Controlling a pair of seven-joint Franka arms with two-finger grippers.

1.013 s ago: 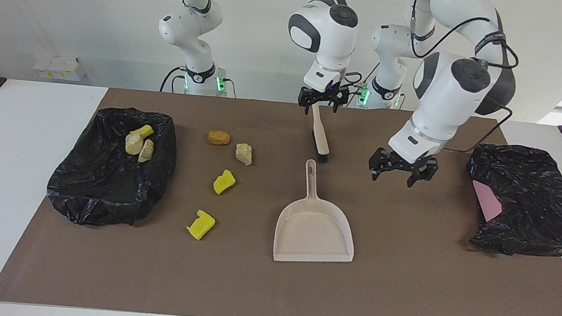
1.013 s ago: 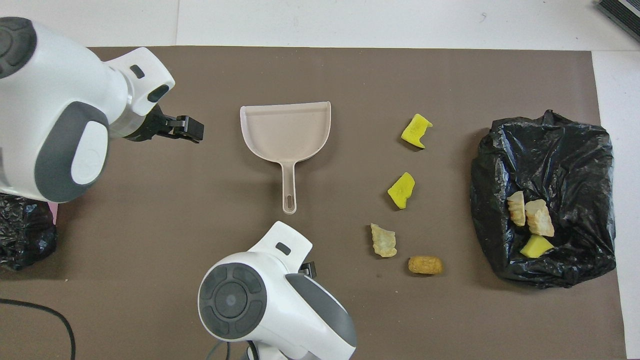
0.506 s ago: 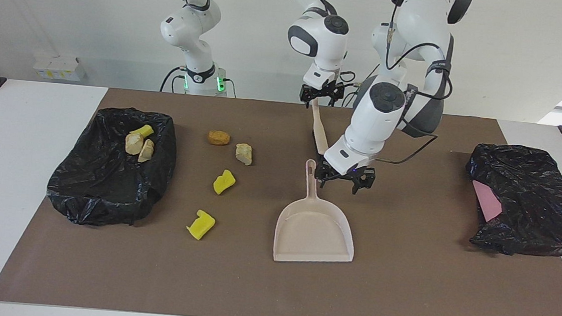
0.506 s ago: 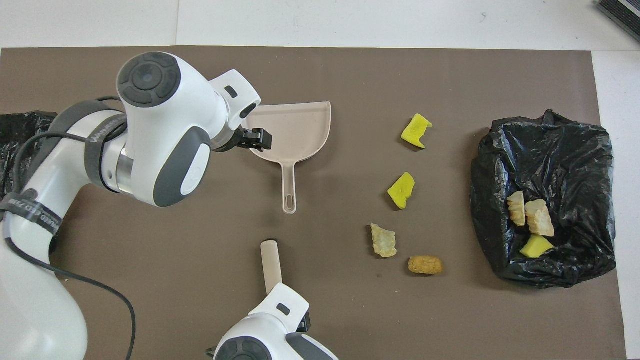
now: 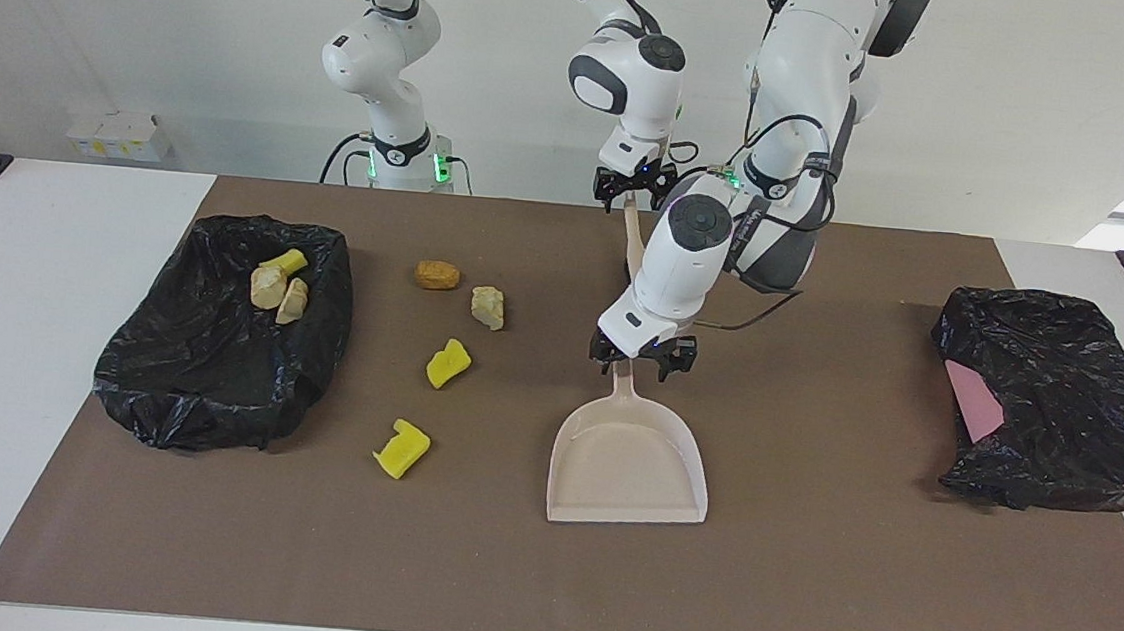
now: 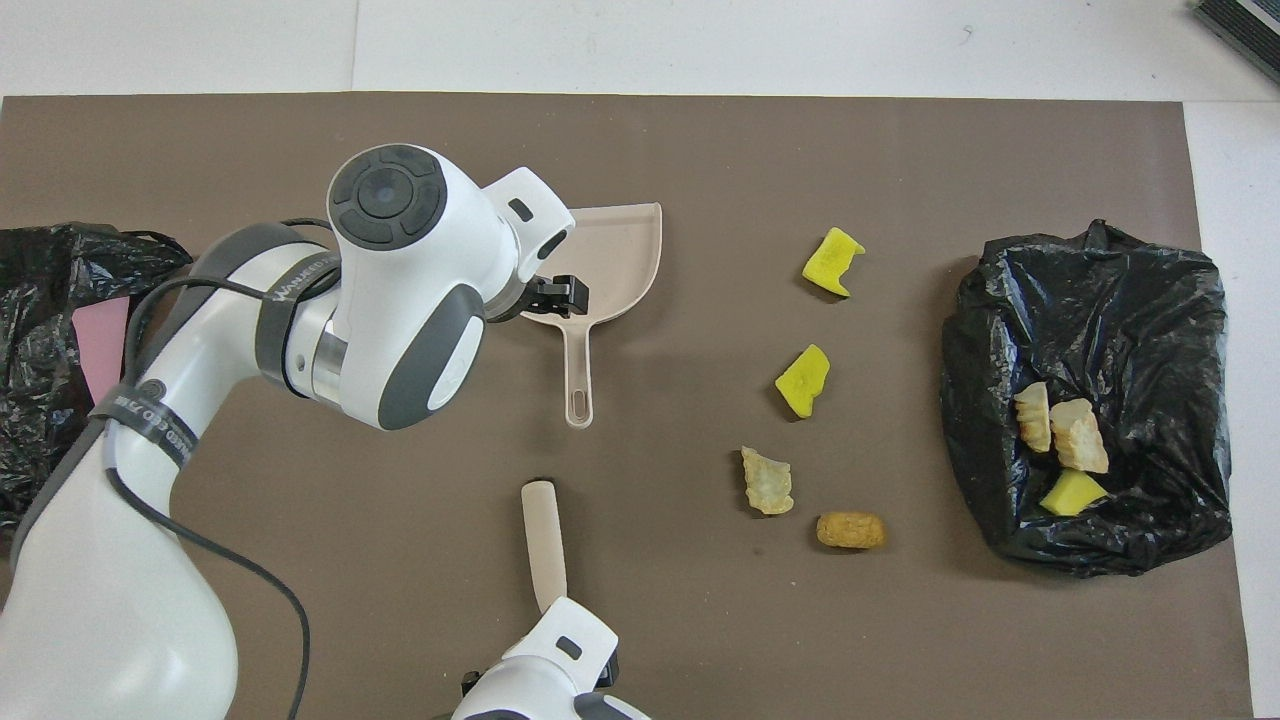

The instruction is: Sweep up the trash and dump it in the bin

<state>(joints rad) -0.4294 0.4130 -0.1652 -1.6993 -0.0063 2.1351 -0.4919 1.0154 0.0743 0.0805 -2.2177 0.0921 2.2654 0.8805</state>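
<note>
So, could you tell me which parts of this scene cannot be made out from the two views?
1. Black bristles of the beige plastic brush: facing view, hidden by the left arm; overhead view, under the brush's own beige head.
2. Right gripper: overhead view, covered by its own wrist at the bottom edge.
3. Pink object in the crumpled black bag: both views, mostly wrapped by the bag.
</note>
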